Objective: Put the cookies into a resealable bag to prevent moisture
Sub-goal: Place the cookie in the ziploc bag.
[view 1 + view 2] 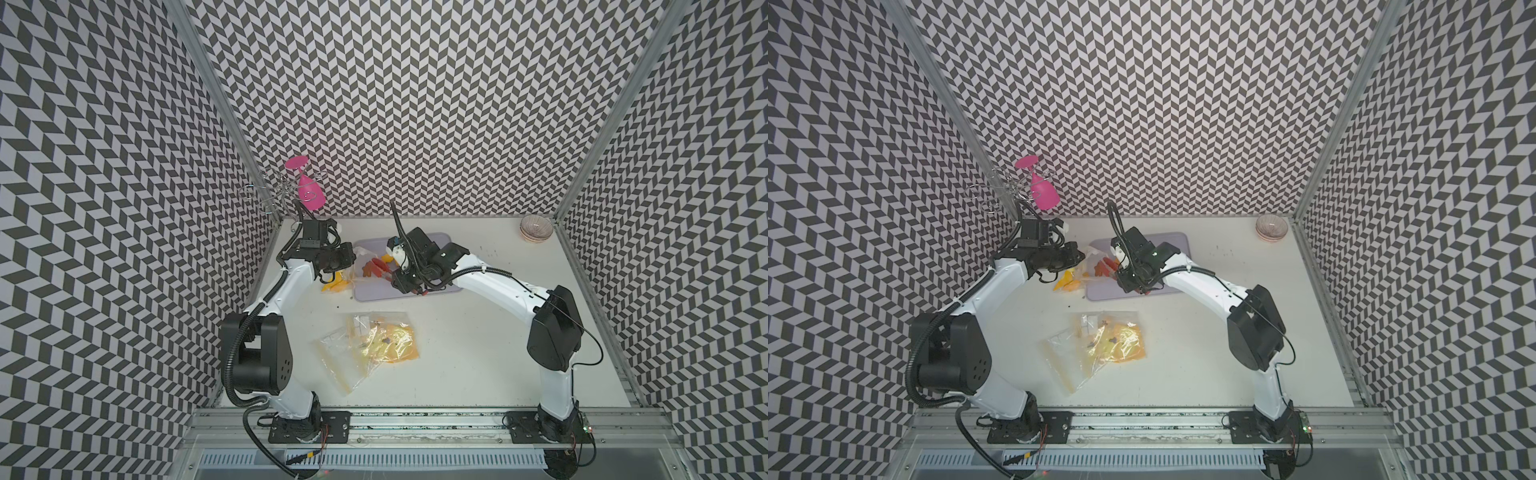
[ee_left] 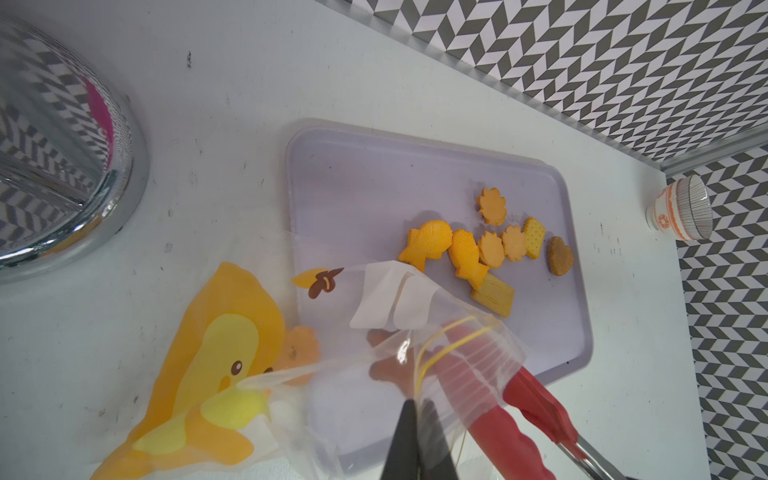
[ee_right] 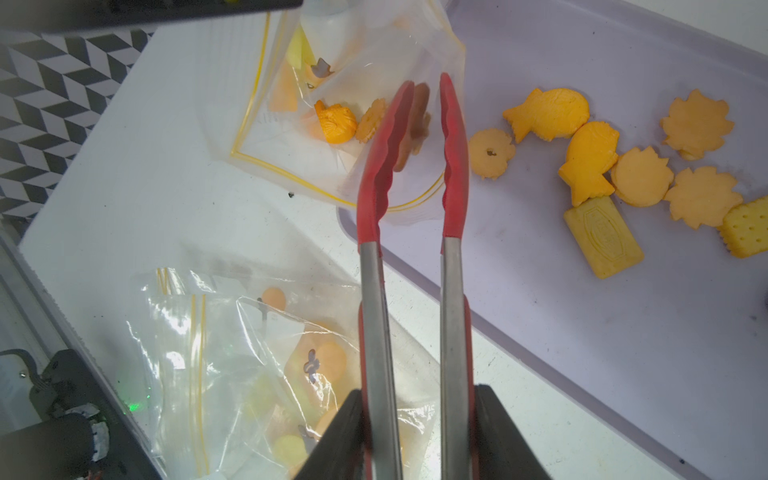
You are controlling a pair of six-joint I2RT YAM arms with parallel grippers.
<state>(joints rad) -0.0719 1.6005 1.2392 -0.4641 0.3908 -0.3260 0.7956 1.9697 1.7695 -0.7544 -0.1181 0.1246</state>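
The resealable bag (image 2: 415, 299) is clear with a yellow zip line and a duck print. It lies across the near left corner of the lilac tray (image 2: 357, 178). My left gripper (image 2: 419, 405) is shut on its upper lip, holding the mouth up. My right gripper (image 3: 415, 399) is shut on red-tipped tongs (image 3: 372, 291). The tong tips stand apart inside the bag mouth, with a brown cookie (image 3: 415, 120) between them against one tip. Two cookies (image 3: 336, 122) lie deeper in the bag. Several yellow-orange cookies (image 3: 590, 162) are on the tray.
A heap of spare clear bags (image 1: 374, 345) lies mid-table in front of the tray. A wire rack with a pink glass (image 1: 309, 193) stands at the back left, its chrome base (image 2: 62, 166) close to my left arm. Stacked small bowls (image 1: 535, 228) sit at the back right corner.
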